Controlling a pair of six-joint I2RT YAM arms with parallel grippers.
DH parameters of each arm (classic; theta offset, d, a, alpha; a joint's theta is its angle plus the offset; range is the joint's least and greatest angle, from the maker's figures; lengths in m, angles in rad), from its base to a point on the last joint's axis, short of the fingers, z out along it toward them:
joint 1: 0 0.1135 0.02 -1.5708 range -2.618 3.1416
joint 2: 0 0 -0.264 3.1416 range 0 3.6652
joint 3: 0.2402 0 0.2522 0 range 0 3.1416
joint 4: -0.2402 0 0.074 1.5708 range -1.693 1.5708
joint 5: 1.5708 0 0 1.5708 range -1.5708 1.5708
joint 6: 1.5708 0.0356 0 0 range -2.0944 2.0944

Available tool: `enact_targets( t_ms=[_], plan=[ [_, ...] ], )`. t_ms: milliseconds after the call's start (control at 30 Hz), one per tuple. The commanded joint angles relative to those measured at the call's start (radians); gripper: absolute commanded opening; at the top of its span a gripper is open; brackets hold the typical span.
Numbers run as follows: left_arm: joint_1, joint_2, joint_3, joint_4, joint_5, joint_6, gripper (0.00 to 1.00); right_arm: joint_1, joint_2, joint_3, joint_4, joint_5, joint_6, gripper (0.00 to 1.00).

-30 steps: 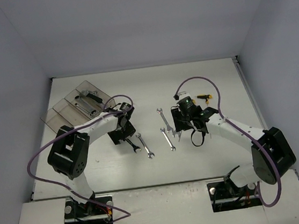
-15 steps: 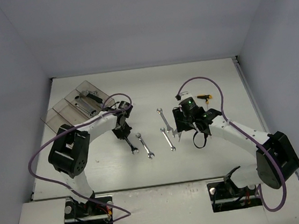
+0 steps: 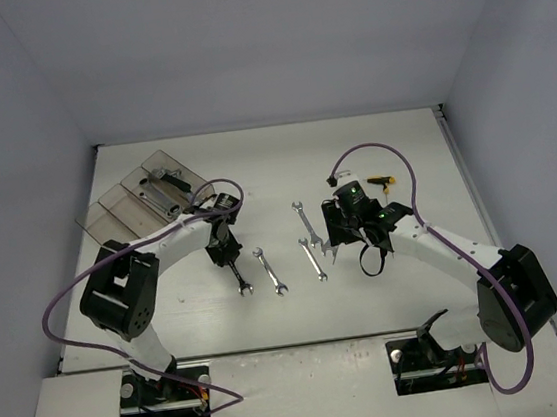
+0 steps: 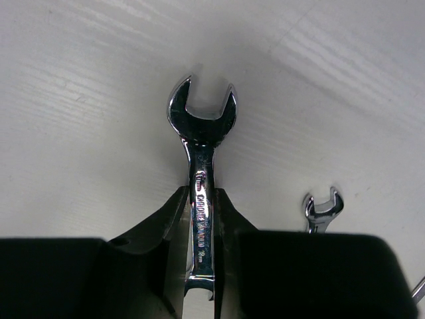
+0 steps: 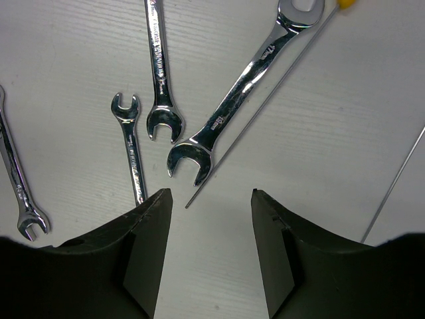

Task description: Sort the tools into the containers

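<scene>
On table [image 3: 253, 161], far left: containers [image 3: 108, 213], some tools already in. L gripper [image 4: 200, 194] pinches wrench [image 4: 201, 126] mid-shank, lengthwise, prob. to fit narrow bin. R gripper [image 5: 211, 199] spread, hovering over loose wrenches [image 5: 158, 66].

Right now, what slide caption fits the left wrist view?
Left gripper shut on the shaft of a chrome open-end wrench, the head of another wrench showing nearby on the white table.
</scene>
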Motion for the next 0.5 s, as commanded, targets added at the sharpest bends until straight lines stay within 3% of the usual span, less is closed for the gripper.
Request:
enact_targets(
  t_ms=[0, 467],
  plan=[
    [0.007, -0.103, 0.019, -0.019, 0.007, 0.048, 0.0, 0.005, -0.01, 0.035, 0.015, 0.034, -0.005, 0.48],
    [0.05, -0.192, 0.051, -0.059, -0.025, 0.097, 0.0, 0.005, -0.017, 0.034, 0.015, 0.031, 0.01, 0.48]
  ],
)
